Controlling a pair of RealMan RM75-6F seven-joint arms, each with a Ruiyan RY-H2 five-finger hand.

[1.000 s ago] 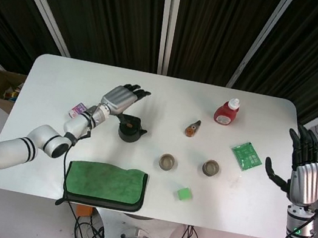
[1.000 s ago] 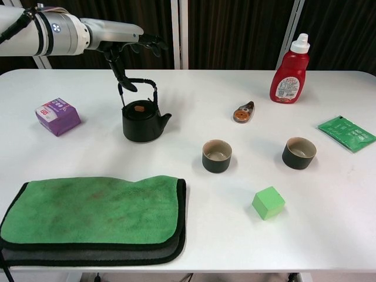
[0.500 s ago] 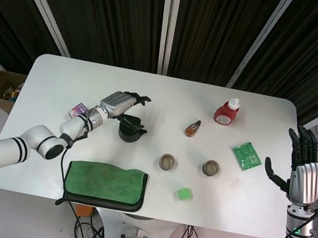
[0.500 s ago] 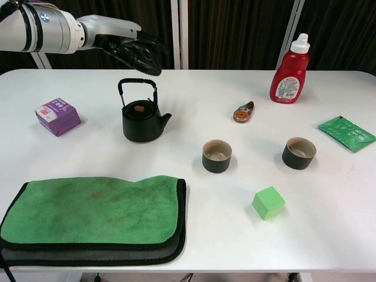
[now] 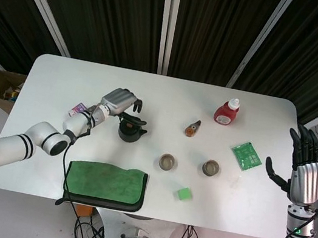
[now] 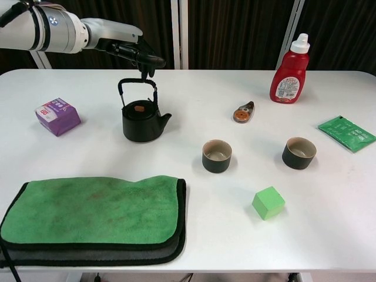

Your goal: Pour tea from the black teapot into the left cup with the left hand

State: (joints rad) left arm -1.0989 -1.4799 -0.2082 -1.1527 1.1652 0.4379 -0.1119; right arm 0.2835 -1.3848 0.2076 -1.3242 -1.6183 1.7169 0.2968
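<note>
The black teapot (image 5: 129, 130) (image 6: 141, 121) stands on the white table (image 6: 188, 94) with its hoop handle upright and its spout toward the cups. My left hand (image 5: 121, 100) (image 6: 124, 49) hovers just over and behind the handle. Its fingers bend down, with one fingertip (image 6: 144, 71) close above the handle's top, and it holds nothing. The left cup (image 5: 167, 162) (image 6: 217, 155) sits to the right of the teapot's spout. My right hand (image 5: 299, 169) is held upright past the table's right edge, fingers spread and empty.
A second cup (image 6: 299, 153) stands further right. Also on the table are a red sauce bottle (image 6: 289, 70), a small brown object (image 6: 243, 112), a green packet (image 6: 346, 133), a green cube (image 6: 268, 202), a purple box (image 6: 57, 116) and a folded green cloth (image 6: 94, 210).
My left hand has stayed nearly in place by the teapot handle and its fingers have bent downward toward the handle. The teapot, the cups and my right hand have not moved.
</note>
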